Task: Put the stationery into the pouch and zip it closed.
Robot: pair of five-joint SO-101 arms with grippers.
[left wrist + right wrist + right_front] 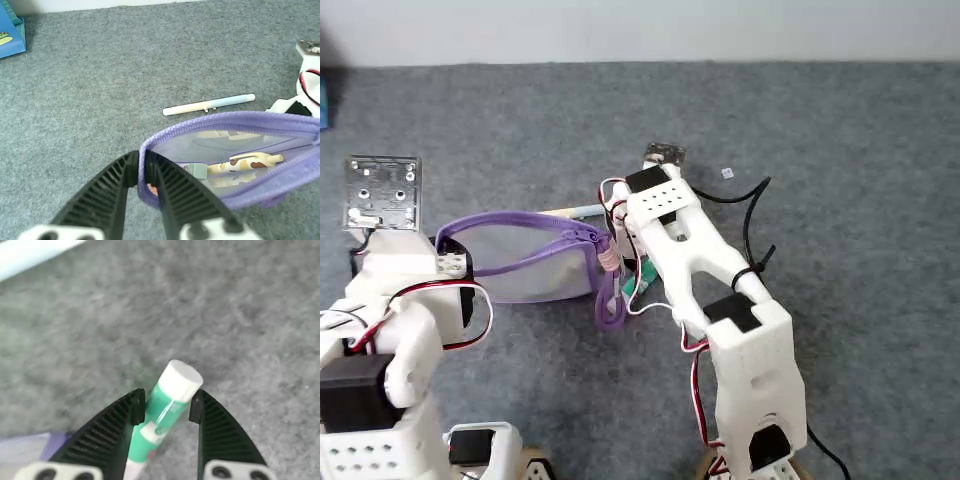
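1. The purple pouch [520, 265] lies open on the grey surface [820, 120]. Soft and floppy, it is best held by its zip rim, where the left tool [141, 162] is clamped onto it.
2. The pastel pen [210, 104] lies just beside the pouch. It looks light, stiff and apt to roll, so mid-shaft is the best hold.
3. The glue stick [172, 395] looks light, rigid and smooth. The right tool [167, 402] straddles it across the barrel.

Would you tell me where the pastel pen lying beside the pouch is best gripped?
Mid-barrel, from above, jaws across its length: the pen lies flat on the carpet, apart from the pouch, and its slim even barrel should balance there.
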